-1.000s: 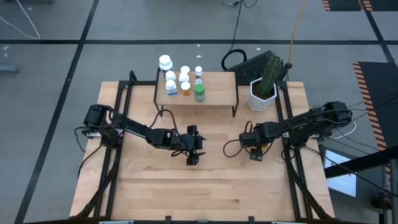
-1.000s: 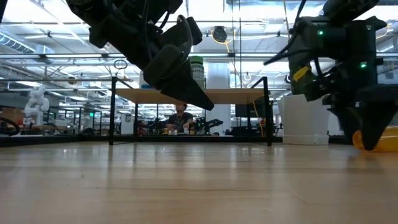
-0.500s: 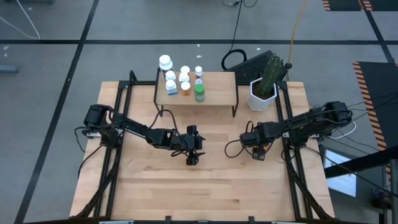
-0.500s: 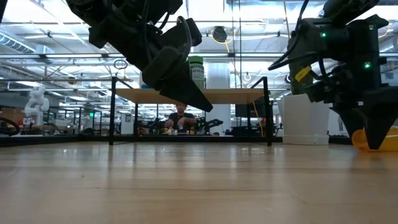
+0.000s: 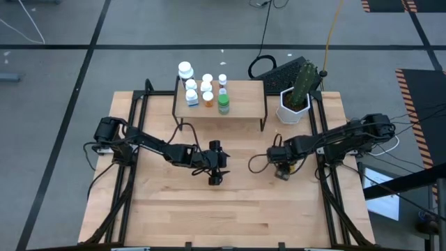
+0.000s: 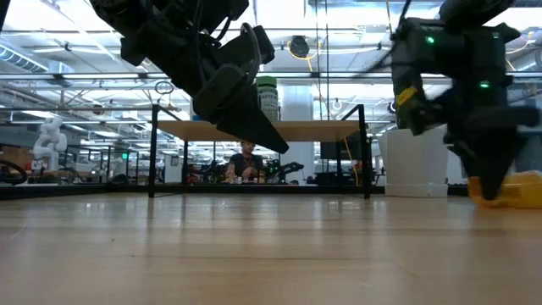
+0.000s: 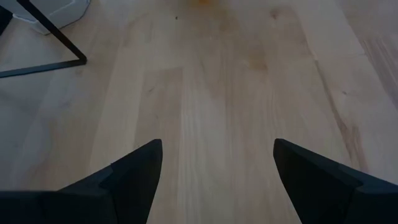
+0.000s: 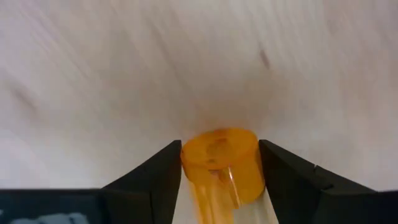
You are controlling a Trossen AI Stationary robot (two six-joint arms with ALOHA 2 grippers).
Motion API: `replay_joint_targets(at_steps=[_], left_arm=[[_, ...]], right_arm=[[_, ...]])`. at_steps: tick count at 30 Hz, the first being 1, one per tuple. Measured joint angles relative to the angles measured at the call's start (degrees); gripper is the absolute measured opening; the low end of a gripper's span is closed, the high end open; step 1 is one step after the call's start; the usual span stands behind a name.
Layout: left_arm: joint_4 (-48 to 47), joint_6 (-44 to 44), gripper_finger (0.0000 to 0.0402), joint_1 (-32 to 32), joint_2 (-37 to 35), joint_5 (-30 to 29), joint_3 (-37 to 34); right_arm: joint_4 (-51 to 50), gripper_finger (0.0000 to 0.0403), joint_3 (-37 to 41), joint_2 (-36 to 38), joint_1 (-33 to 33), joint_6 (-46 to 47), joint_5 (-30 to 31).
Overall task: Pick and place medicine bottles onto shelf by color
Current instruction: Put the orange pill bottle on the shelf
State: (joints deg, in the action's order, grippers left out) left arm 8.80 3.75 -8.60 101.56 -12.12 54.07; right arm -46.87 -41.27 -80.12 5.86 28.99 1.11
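An orange medicine bottle (image 8: 219,163) lies on its side on the table, right of the middle, with my right gripper (image 5: 281,171) over it and shut on it. It also shows in the low view as an orange bottle (image 6: 517,190). The shelf (image 5: 244,94) stands at the far middle of the table on thin black legs. On it stand white bottles (image 5: 185,70), orange bottles (image 5: 207,92) and a green bottle (image 5: 223,105). My left gripper (image 5: 216,176) hangs open above the bare table's middle, and my left gripper (image 7: 217,180) has nothing between its fingers. My right gripper pinches the orange bottle's round sides (image 8: 189,163) between its two fingers (image 8: 155,177), near the bottle's orange end. The fingers come from above, pointing down, and lie across the bottle. The bottle lies on the table on its side.
A white hexagonal pot (image 5: 293,106) with a cactus stands at the far right, just beyond my right gripper. A black keyboard (image 5: 279,67) lies behind the table. Bare wood (image 5: 230,209) spreads across the near half of the table.
My right gripper has rolled a little about the line it points along and edged slightly toward the table's left. Its fingers have drawn in on the orange bottle, which stays lying on the table.
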Motion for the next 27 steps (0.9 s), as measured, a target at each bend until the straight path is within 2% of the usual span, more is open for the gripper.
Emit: replay_joint_targets(at_steps=[4, 7, 10, 13, 18, 20, 22, 24, 27], left_arm=[[-0.26, -0.08, 0.0308, 0.0, 0.0, 0.0, 0.0], [-0.65, -0.22, 0.0308, -0.18, 0.0, 0.0, 0.01], [-1.05, -0.15, 0.0308, -0.72, 0.0, -0.56, 0.01], [-1.87, -2.33, 0.0308, -2.63, 0.02, -9.3, 0.01], [-5.2, 1.72, 0.0307, -10.21, -0.7, -36.36, 0.03], [-4.99, 4.15, 0.0307, -13.78, -0.74, -44.23, 0.03], [-4.42, 5.9, 0.0307, -16.52, -0.74, -47.78, 0.03], [-4.66, 11.38, 0.0307, -18.05, -0.76, -50.18, 0.06], [-4.95, 16.93, 0.0307, -19.02, -0.76, -46.69, 0.03]], right_arm=[[13.06, 0.0198, 0.03, -0.2, -1.41, 10.54, -1.51], [27.09, 0.0194, 0.03, -0.15, -2.26, 18.63, -1.34], [41.65, 0.0192, 0.03, -0.63, -2.52, 22.1, -1.32], [53.11, 0.0193, 0.03, -1.82, -2.48, 23.75, 0.37], [68.64, 0.0198, 0.05, -6.24, -1.22, 28.93, 7.5], [74.99, 0.0198, 0.04, -8.53, -0.77, 32.61, 9.41], [81.42, 0.0197, 0.04, -11.14, -0.81, 36.59, 9.45], [88.51, 0.0197, 0.05, -13.66, -0.86, 39.36, 9.34], [96.63, 0.0197, 0.08, -16.79, -0.93, 38.87, 9.26]])
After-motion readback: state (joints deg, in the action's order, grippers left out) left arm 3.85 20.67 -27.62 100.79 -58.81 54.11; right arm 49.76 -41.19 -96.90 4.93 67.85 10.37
